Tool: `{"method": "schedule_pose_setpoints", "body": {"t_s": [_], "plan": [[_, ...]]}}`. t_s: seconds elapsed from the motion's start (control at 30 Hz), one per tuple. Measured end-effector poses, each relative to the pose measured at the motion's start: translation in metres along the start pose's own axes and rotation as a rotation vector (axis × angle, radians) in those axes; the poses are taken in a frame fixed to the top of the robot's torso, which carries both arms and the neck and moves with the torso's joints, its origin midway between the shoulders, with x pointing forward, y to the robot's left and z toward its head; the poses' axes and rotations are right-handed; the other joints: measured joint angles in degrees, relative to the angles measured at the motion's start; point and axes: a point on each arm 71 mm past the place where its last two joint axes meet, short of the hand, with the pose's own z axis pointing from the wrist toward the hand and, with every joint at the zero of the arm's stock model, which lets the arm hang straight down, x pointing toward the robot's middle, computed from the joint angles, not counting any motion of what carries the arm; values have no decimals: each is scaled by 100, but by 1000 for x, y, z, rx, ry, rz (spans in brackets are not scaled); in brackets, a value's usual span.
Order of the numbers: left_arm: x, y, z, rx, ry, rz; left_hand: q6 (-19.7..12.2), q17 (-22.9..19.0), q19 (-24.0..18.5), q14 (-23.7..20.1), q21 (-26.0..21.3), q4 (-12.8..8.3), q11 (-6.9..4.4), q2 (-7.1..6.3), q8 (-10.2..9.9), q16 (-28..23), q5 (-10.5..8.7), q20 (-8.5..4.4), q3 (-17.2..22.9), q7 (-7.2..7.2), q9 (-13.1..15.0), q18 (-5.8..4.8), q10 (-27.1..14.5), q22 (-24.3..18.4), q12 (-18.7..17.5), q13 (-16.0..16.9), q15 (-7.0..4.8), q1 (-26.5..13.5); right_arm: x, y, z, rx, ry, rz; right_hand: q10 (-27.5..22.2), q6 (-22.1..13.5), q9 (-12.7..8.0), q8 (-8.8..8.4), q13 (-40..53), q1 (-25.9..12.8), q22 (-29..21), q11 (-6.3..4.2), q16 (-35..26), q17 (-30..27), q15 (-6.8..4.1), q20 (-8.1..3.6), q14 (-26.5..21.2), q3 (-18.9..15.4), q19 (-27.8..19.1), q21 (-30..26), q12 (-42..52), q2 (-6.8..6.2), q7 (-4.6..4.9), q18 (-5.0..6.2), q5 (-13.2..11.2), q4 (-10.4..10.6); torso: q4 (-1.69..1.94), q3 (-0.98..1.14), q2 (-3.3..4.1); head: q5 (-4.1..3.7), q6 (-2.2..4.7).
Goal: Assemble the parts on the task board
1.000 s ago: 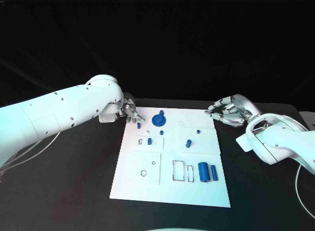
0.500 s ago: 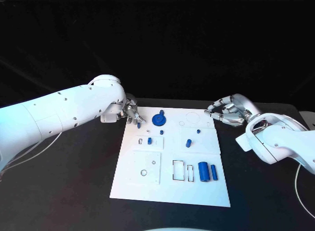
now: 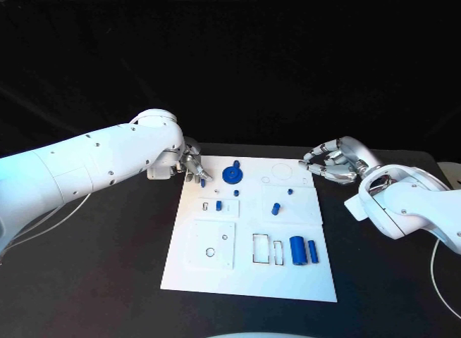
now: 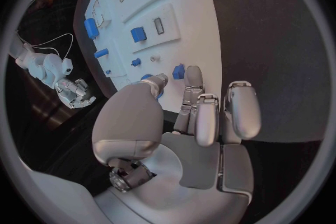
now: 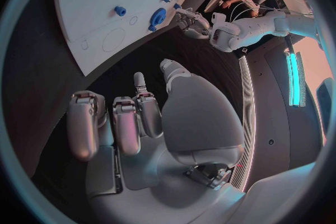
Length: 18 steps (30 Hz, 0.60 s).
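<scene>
On the bench [image 3: 108, 282] lies your board [image 3: 216, 278], parts [image 3: 297, 251] scattered over it. Your left hand [image 3: 191, 166] reaches, fingers apart and holding nothing, for a small peg [image 3: 203, 182] at the far-left corner; pinch it next. Your right hand [image 3: 332, 163] waits curled, empty. No writing is legible.

The left hand [image 4: 185, 123] hangs over the edge of the white task board [image 4: 199, 22], fingers extended and apart, holding nothing. A small blue part [image 4: 178, 71] lies at its fingertips [image 4: 194, 74]. The right hand [image 4: 75, 92] shows beyond the board.
</scene>
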Motion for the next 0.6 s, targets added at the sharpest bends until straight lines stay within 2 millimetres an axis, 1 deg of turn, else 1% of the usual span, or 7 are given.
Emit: {"method": "schedule_pose_setpoints", "body": {"t_s": [0.13, 0.27, 0.37, 0.6], "plan": [[0, 0, 0, -2, 2, 0, 0, 0, 0, 0, 22, 0, 0, 19, 28, 0, 0, 0, 0, 0, -1, 0, 0, 5, 0, -6, 0, 53, 0, 0, 0, 0, 0, 0, 0, 0, 5, 0, 0, 0, 0, 0, 0, 0, 0, 0, 0, 0, 0, 0, 0, 0, 0, 0, 0, 0, -3, 1, 1, -3, -7], [0, 0, 1, -2, 2, 0, 20, 0, 21, -8, 23, -32, 0, 120, 49, 0, 0, -21, 32, -20, -25, 0, 0, 12, 0, -19, -34, 237, 0, 0, 0, 0, 0, 0, 0, 0, 5, 0, -1, 0, -1, 0, 0, 0, 0, 0, 0, 0, 0, 0, 0, 0, 0, 0, 0, 0, -3, 2, 1, -5, -13], [0, -1, 1, -1, 2, 1, 20, 0, 21, 1, 23, -64, -21, 188, 81, 0, 0, -21, 162, -20, -37, 0, 21, 25, 0, -31, -43, 431, 0, 0, 0, 0, 0, 0, 0, 0, 5, 0, -1, 0, -1, 0, 0, -1, 0, 0, 0, 0, 0, 0, 0, 0, 0, 0, 0, 0, -3, 2, 1, -9, -16], [1, -3, 1, 0, 5, 4, 40, 0, 21, 1, 42, -103, -21, 182, 116, 1, 0, -21, 279, -40, -47, 0, 21, 37, 0, -49, -43, 642, 0, 0, 0, -1, 0, 0, 0, 0, 4, 0, -1, -24, -1, 0, 0, -1, 0, 0, 0, 0, 0, 0, 0, 24, 0, 0, 0, 0, -3, 1, 1, -10, -34]]}}
